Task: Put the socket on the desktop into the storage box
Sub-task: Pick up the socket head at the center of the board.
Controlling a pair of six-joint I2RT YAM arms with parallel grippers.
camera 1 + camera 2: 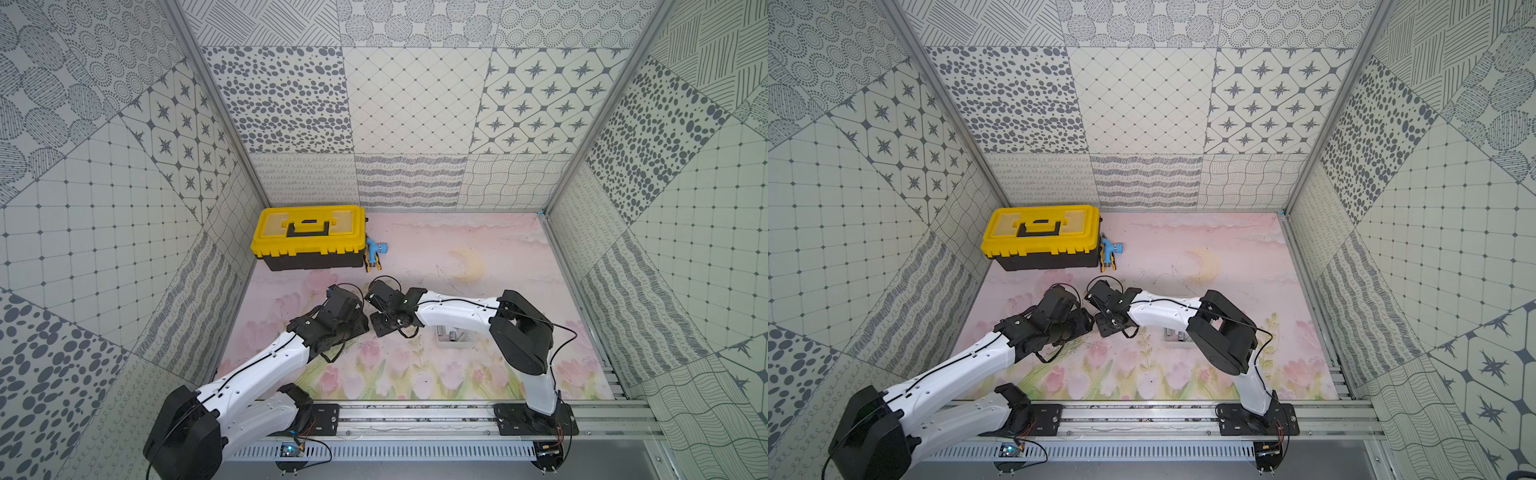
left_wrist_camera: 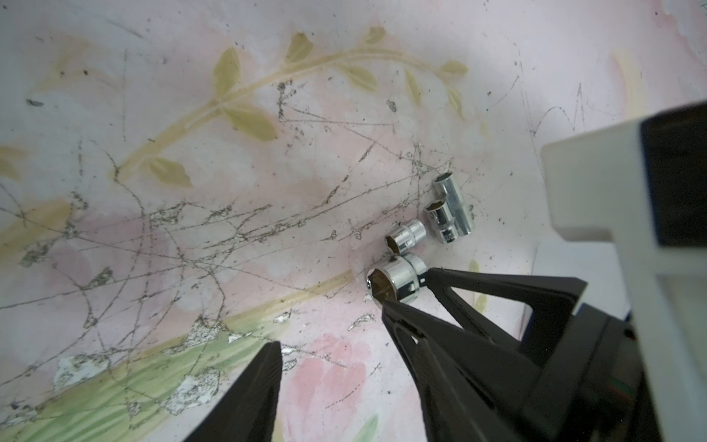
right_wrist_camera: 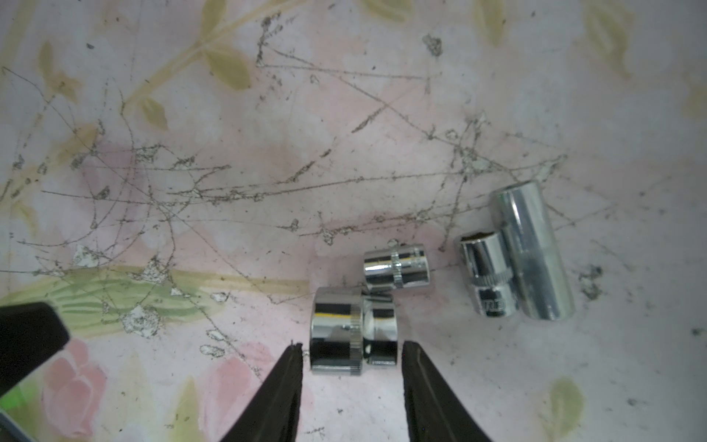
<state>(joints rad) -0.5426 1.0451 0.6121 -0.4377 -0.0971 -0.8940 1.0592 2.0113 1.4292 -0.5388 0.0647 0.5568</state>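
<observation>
- Large socket [image 3: 354, 331]: bright chrome and stubby. It had a wide end, a knurled band, then a step down to a narrower end. It lay on its side on the scratched flowered mat [image 3: 229, 183]. Its hex mouth showed in the left wrist view [image 2: 394, 285].
- Small socket [image 3: 396, 268]: it lay on its side just beside the large socket; whether they touched I could not tell. Further off, the mid-sized socket [image 3: 489, 275] and the long socket [image 3: 531, 248] lay side by side, touching.
- In both top views all four sockets were hidden under my gripper heads, which met just below mid-frame.
- Storage box [image 1: 457, 345] [image 1: 1177, 340]: a clear tray partly under my right forearm, right of the gripper heads and below centre of frame. Small metal pieces were inside, too small to name.
- My right gripper [image 3: 352, 354]: the jaws stood part open, one fingertip at each end of the large socket. Thin slivers of mat showed between pads and chrome. In the left wrist view [image 2: 407, 287] the tips looked to touch it. The socket rested on the mat.
- My left gripper [image 1: 360, 322]: one finger [image 2: 264, 382] was over bare mat, and the gap beside it held nothing. I could not tell the other finger from the black of the right gripper.
</observation>
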